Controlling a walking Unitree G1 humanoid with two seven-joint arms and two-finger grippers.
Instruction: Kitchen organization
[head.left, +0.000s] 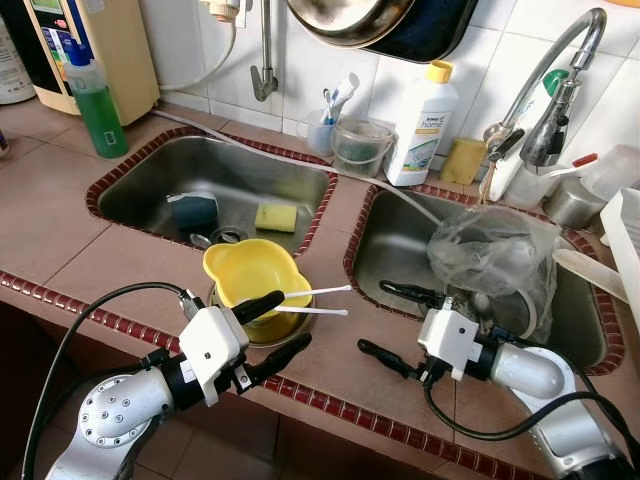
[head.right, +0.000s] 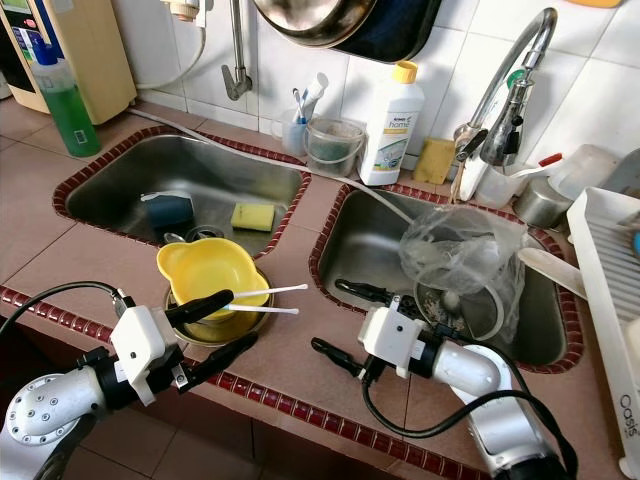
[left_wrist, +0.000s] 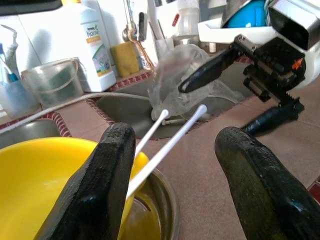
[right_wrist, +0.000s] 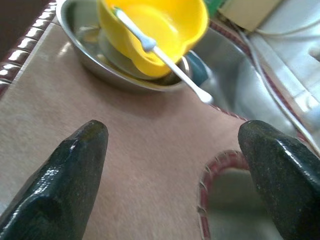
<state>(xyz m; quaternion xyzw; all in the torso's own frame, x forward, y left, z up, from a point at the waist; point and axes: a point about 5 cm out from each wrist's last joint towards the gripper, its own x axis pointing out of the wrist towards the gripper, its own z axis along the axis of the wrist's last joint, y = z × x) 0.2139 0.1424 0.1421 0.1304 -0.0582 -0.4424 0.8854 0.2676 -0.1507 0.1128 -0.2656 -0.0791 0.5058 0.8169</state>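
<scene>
Left end effector (head.left: 278, 322), fingers spread, hovers beside the yellow plastic bowl (head.left: 252, 274) in the steel dish (head.left: 290, 330) at lower centre of the tabletop (head.left: 110, 265). Right end effector (head.left: 394, 322), also spread, hovers empty lower right. The bowl looks light and slick; I would pinch its rim, clear of the two loose white sticks (head.left: 315, 301).

1. The left tool (head.left: 272, 325) reaches forward from the lower left on its silver arm, black fingers (left_wrist: 95, 195) spread wide.
2. The right tool (head.left: 390, 325) points leftward, fingers (right_wrist: 65, 180) likewise parted, elbow bent at lower right.
</scene>
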